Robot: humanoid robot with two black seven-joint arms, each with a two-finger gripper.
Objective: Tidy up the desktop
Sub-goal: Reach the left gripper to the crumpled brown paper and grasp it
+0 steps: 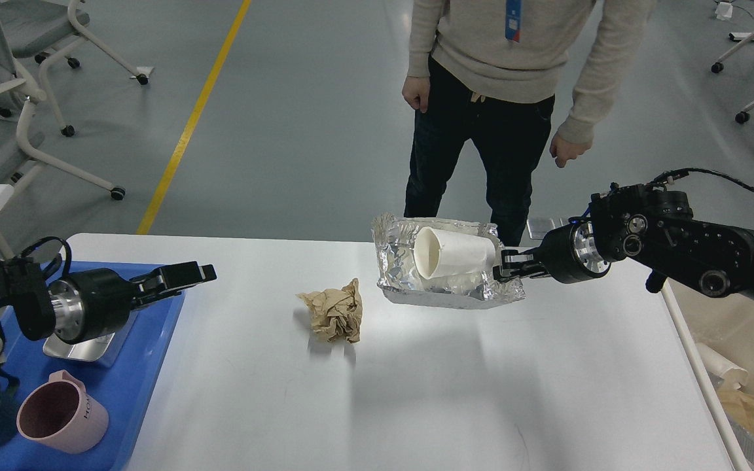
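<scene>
desktop (455, 392): large white matte rectangular top with rounded corners, level, fills the lower view, near edge cut off by the frame, faint scuff marks near the front, far edge meets the grey floor.

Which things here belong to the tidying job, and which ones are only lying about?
Job:
- desktop
- foil tray with paper cup, held by right gripper
- crumpled brown paper
- blue tray with pink mug

Lying about:
- office chairs
</scene>
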